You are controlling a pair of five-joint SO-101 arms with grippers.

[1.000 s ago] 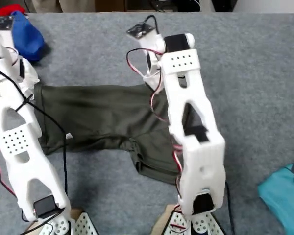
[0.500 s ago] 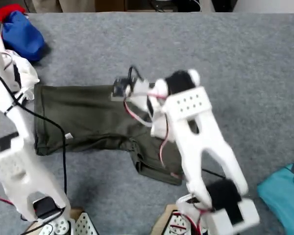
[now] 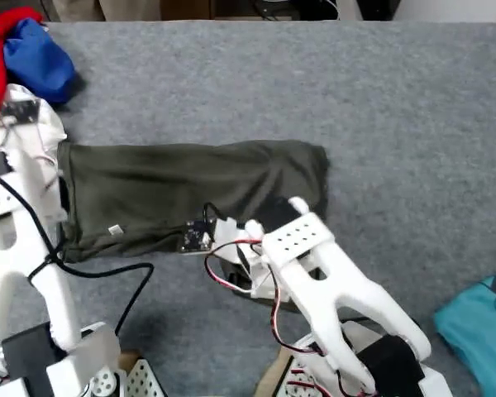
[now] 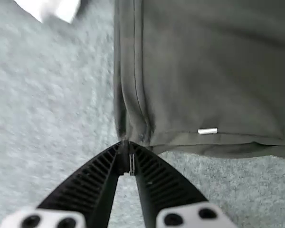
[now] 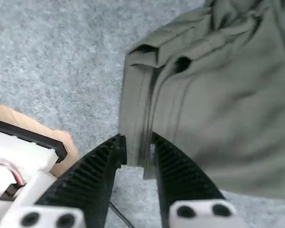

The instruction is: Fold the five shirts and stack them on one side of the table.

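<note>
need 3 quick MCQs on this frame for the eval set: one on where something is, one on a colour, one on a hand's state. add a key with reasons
1. Where does the teal shirt lie?
A. at the right edge of the table, near side
B. draped over an arm
C. at the far left corner

2. What colour is the shirt spread mid-table?
A. white
B. blue
C. olive green

3. What state is the left hand in?
A. wide open over bare table
B. shut on the olive shirt's corner
C. holding a red cloth

Key:
1 A: the high view shows the teal shirt at the right edge, apart from the olive shirt.
2 C: the high view and both wrist views show the same olive green fabric.
3 B: in the left wrist view the tips meet, with the hem corner bunched between them.
</note>
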